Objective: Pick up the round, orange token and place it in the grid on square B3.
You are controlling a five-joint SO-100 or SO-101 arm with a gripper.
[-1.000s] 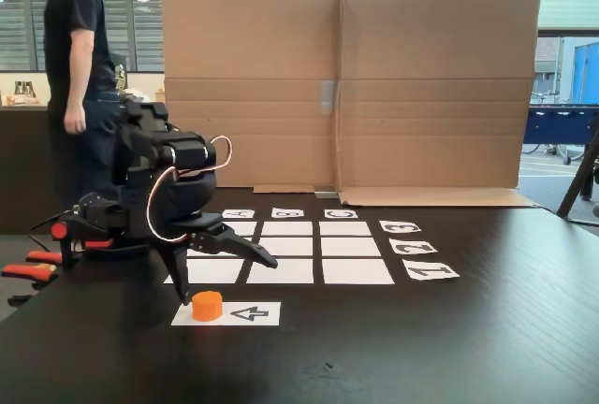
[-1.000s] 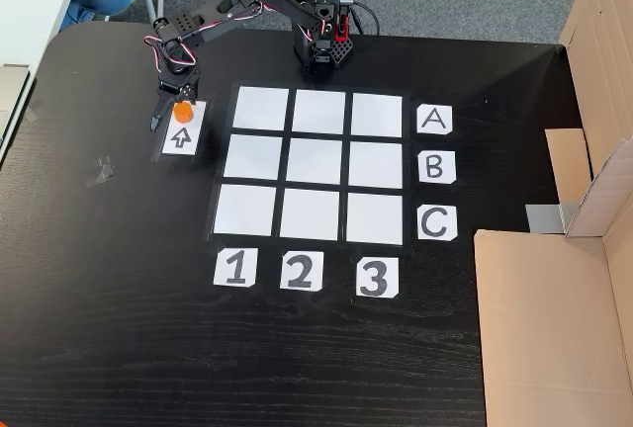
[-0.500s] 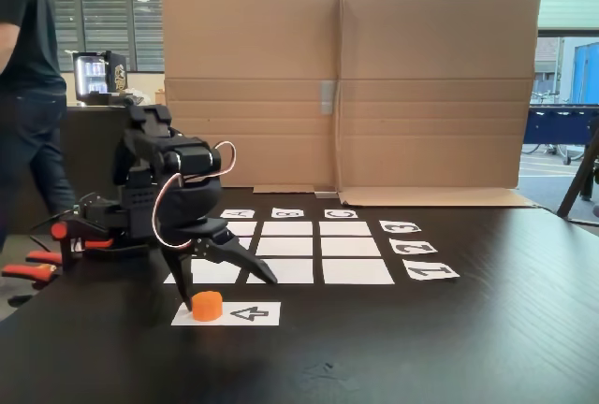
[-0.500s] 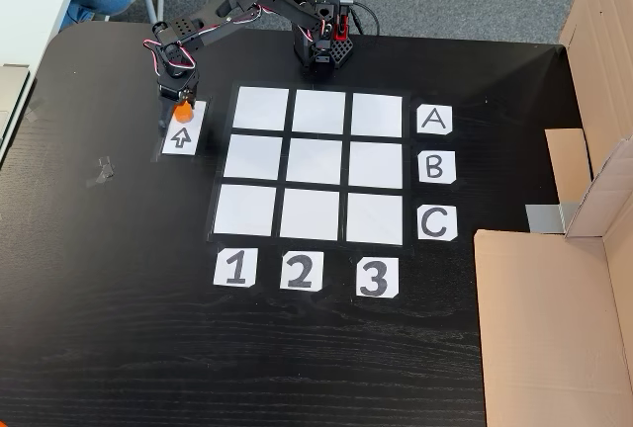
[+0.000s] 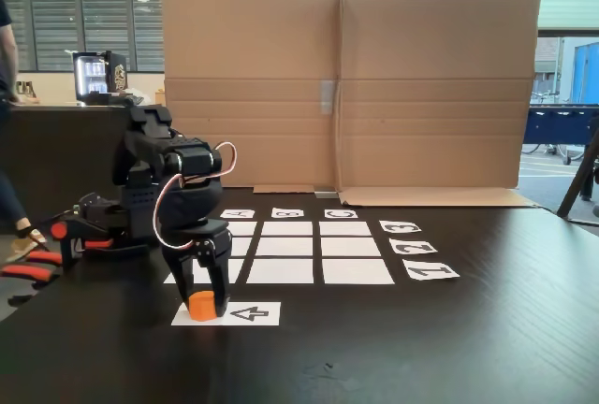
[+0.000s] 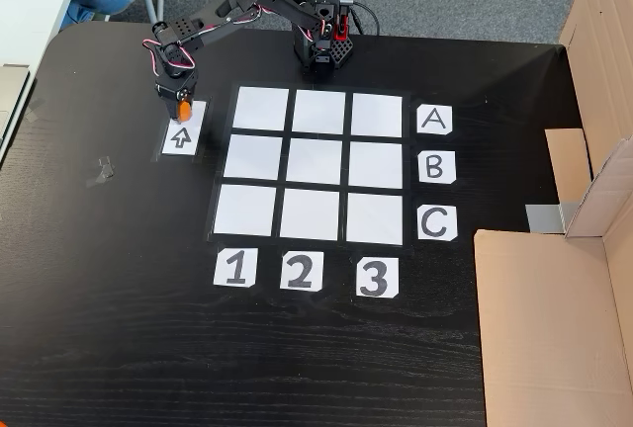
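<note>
The orange token (image 5: 202, 305) stands on the left end of the white arrow card (image 5: 253, 313), in front of the grid (image 5: 351, 247). My gripper (image 5: 203, 301) reaches straight down over the token, its two black fingers pressed against its left and right sides, shut on it. In the fixed view from above, the token (image 6: 183, 109) peeks out under the gripper (image 6: 182, 109) at the top of the arrow card (image 6: 181, 137), left of the grid (image 6: 255, 164). Square B3 (image 6: 376, 164) is bare, in the middle row at the right; from the front it is the far middle square B3 (image 5: 287, 228).
Letter cards A B C (image 6: 435, 166) line the grid's right side and number cards 1 2 3 (image 6: 299, 271) its lower side. A cardboard wall (image 5: 346, 86) stands behind the grid. The arm's base (image 6: 321, 46) sits at the table's top edge. A person (image 5: 7, 142) is at the far left.
The gripper came down around the token and its wide-open jaws closed onto it. The person walked off to the left.
</note>
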